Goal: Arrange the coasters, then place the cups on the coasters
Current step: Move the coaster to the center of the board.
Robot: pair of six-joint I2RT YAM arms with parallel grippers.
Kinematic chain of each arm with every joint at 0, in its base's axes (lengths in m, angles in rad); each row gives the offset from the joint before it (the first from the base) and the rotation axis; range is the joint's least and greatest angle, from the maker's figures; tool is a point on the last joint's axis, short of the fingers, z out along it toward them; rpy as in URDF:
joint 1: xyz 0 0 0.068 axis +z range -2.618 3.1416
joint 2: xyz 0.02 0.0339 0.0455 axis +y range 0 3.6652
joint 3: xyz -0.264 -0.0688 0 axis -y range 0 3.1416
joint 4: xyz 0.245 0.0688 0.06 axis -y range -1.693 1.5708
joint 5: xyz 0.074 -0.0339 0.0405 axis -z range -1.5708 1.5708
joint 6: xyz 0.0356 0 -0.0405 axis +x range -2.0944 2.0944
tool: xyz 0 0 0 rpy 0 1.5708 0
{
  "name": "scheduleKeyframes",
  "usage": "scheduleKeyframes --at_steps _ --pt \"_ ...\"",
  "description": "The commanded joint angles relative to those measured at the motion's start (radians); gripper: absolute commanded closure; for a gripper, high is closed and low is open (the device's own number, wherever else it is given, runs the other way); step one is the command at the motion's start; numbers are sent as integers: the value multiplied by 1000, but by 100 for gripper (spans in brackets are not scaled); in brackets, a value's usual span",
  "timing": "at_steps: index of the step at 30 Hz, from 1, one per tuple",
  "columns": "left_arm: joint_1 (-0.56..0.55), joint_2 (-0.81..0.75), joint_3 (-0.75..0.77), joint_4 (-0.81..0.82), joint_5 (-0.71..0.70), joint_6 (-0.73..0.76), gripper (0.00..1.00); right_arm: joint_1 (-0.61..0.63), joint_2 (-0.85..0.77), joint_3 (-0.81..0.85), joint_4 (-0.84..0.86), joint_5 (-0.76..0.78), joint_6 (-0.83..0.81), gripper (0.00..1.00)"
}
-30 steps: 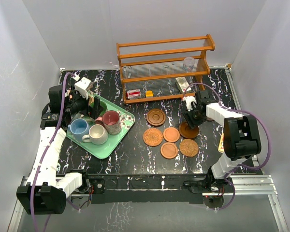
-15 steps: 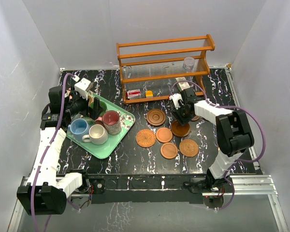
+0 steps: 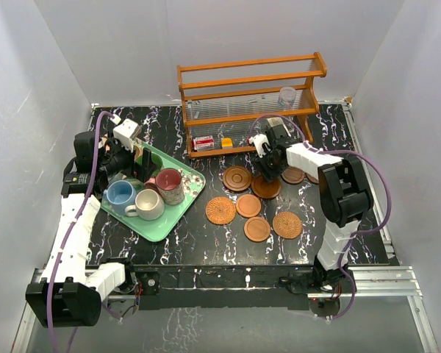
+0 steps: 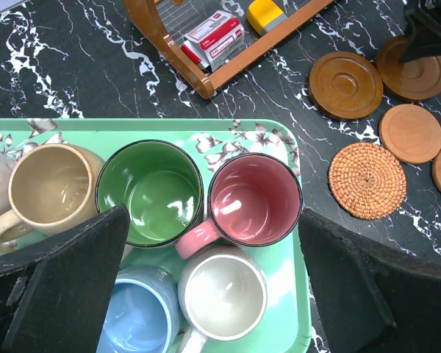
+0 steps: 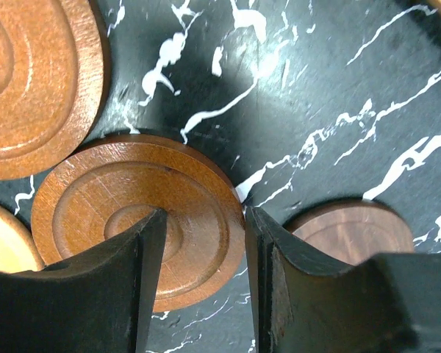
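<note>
The right claw (image 5: 206, 228) stands about half open over the middle of the black marbled table (image 3: 206, 235), just in front of the wooden rack (image 3: 250, 73). It has a ringed coaster pinched by the rim. One finger (image 5: 95, 294) rests over the top of this coaster (image 5: 125, 213), and the other finger (image 5: 294, 294) stands just outside that coaster's rim, so the rim is held between them. A second ringed coaster (image 5: 37, 81) lies close to its left, and a darker coaster (image 5: 353, 232) lies near on the other side, partly behind the finger. Nearer the arms lie two woven coasters (image 3: 221, 209) and two smooth coasters (image 3: 248, 205), all flat and close together; whether any of them touch cannot be told. The left claw (image 4: 213, 220) hangs wide open above the green tray (image 4: 279, 140) on the left of the table and holds nothing. On the tray stand, upright and packed together, a tan mug (image 4: 48, 191), a green mug (image 4: 148, 193), a pink mug (image 4: 253, 198), a cream mug (image 4: 220, 294) and a light blue mug (image 4: 136, 316). No mug stands on a coaster yet.
</note>
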Motion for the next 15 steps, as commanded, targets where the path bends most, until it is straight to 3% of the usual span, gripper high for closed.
scheduleKeyframes --at_steps 1,15 --pt "10 -10 2 0 24 2 1 6 116 25 54 54 -26 57" --pt "9 -14 -3 1 27 3 1 -51 165 107 21 138 -82 59"
